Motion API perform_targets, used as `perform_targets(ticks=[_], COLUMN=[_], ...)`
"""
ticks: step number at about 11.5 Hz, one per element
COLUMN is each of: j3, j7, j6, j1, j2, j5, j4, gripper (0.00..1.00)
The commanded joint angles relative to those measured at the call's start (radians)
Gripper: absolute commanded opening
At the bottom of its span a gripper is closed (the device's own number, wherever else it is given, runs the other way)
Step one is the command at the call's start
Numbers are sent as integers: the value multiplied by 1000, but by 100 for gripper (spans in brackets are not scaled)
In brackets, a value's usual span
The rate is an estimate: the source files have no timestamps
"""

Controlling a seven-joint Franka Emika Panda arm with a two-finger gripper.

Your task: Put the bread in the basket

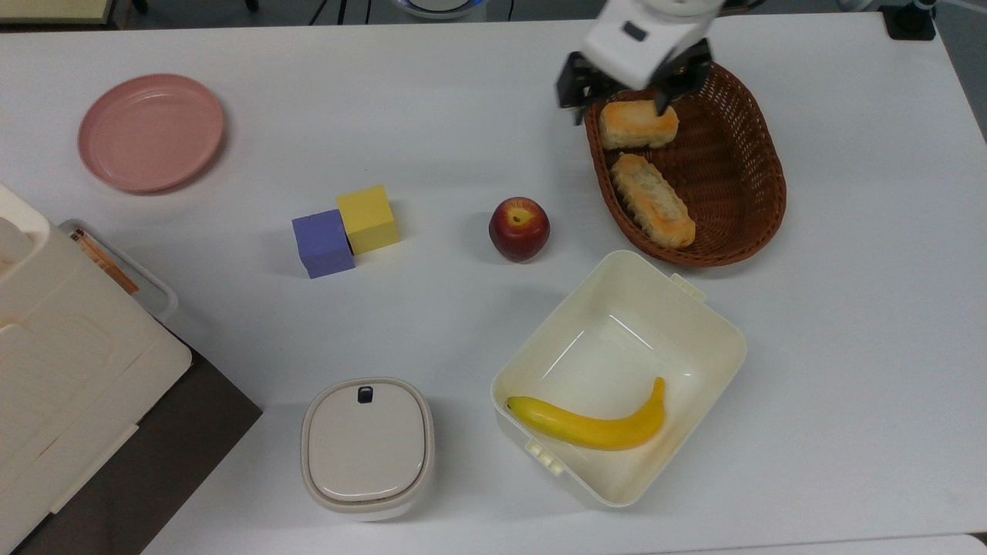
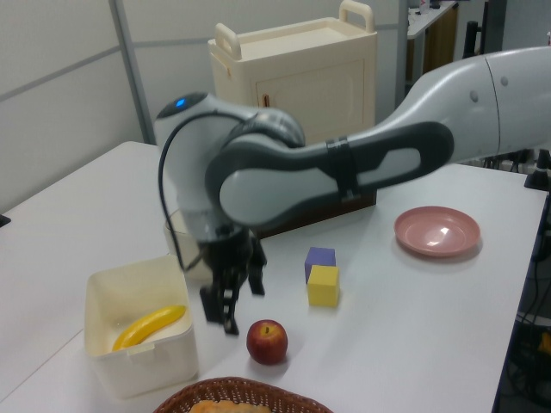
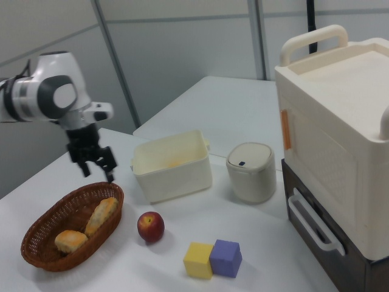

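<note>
The bread (image 1: 638, 125) lies in the basket (image 1: 744, 208), the gripper (image 1: 623, 86) hangs released above it; job looks done.

We see a red apple (image 1: 519, 228) near touching purple (image 1: 322, 243) and yellow cubes (image 1: 368, 219). A banana (image 1: 590, 422) lies in the cream box (image 1: 713, 324).

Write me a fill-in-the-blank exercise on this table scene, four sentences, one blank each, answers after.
1. The bread lies inside the ______.
2. The gripper hangs above it with its fingers ______.
3. The banana lies in the cream ______.
4. The purple cube touches a ______ cube.

Missing words: basket; open; box; yellow.
</note>
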Motion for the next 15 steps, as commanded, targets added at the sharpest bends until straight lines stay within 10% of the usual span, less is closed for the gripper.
perform_targets(ticks=[1, 6, 10, 15], j3=[-12, -13, -211, -214], j7=[-94, -245, -341, -419], j6=[3, 3, 3, 6], j1=[-114, -381, -293, -302], j2=[-47, -101, -103, -113], j5=[-56, -49, -38, -38], j4=[-2, -3, -5, -3], gripper=[100, 100, 100, 100])
